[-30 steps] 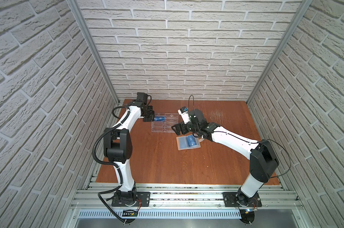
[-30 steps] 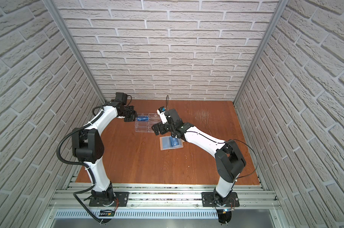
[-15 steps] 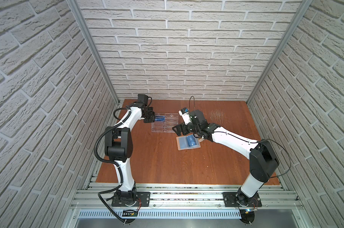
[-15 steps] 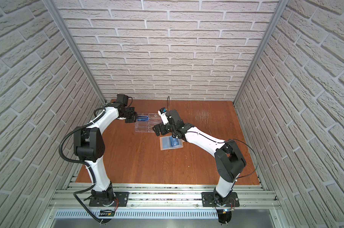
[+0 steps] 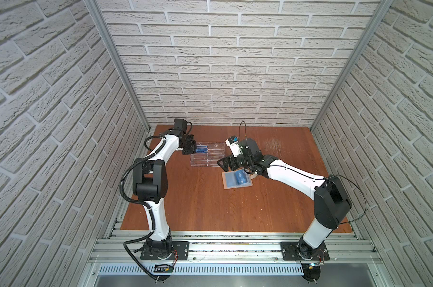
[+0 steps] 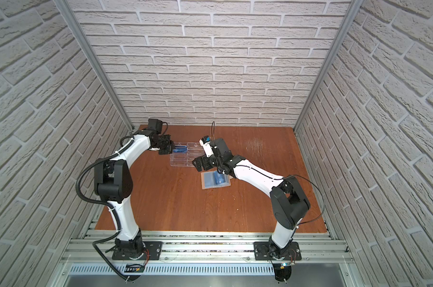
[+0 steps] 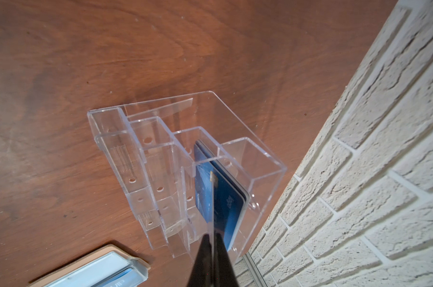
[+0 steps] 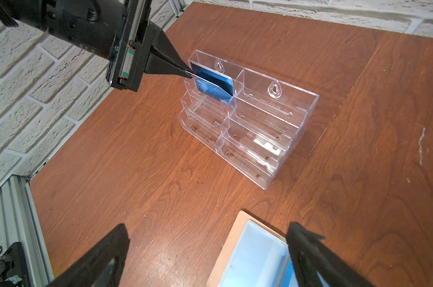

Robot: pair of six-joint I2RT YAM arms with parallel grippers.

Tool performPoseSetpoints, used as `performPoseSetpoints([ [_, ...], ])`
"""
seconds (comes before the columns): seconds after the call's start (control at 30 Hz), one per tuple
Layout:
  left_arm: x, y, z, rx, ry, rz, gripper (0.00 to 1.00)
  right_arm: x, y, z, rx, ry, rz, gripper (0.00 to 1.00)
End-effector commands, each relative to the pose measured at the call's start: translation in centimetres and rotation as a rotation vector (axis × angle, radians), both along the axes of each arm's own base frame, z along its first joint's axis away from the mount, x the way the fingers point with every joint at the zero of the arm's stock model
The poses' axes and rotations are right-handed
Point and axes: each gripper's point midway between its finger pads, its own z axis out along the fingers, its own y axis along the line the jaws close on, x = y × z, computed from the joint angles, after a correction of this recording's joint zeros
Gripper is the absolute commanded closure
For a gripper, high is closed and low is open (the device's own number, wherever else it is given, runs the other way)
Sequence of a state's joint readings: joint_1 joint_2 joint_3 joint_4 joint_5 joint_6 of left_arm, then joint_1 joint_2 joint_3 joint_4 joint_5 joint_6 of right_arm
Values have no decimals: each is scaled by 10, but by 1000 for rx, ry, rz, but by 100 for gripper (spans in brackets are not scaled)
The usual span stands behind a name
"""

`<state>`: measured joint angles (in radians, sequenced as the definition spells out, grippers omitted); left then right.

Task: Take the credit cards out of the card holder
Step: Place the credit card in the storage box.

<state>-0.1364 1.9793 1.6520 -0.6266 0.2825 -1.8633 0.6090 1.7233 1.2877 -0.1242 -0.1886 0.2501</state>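
The tan card holder (image 5: pixel 226 184) (image 6: pixel 204 185) lies open on the table, clear sleeves up, with a blue credit card (image 5: pixel 240 177) in one sleeve. My left gripper (image 5: pixel 192 149) (image 7: pixel 211 234) is shut on the edge of another credit card (image 7: pixel 212 198), which stands in the back left slot of a clear acrylic rack (image 5: pixel 210 159) beside more blue cards (image 7: pixel 229 201) (image 8: pixel 214 84). My right gripper (image 8: pixel 208 231) (image 5: pixel 223 164) hangs open just above the holder's far edge (image 8: pixel 237 236), with nothing between its fingers.
The rack (image 8: pixel 265 129) stands near the back wall; its other slots look empty. The brick side wall (image 7: pixel 359 174) is close behind the left gripper. Bare wooden table (image 5: pixel 210 211) stretches toward the front.
Hardly anything has moved. The left gripper stays at the rack's back slot with the card, and the right arm hovers in the same place over the holder.
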Motion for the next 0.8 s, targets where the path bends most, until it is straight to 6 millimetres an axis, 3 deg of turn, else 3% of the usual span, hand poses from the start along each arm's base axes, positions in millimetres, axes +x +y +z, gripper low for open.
performPoseSetpoints([
  [0.0,3,-6,-6,-12,3,-3,92,-1,1,21,49,-44,9,0],
  [0.77,0,-17,-15,-29,3,-16,88,-6,-3,18,70,-26,19,0],
])
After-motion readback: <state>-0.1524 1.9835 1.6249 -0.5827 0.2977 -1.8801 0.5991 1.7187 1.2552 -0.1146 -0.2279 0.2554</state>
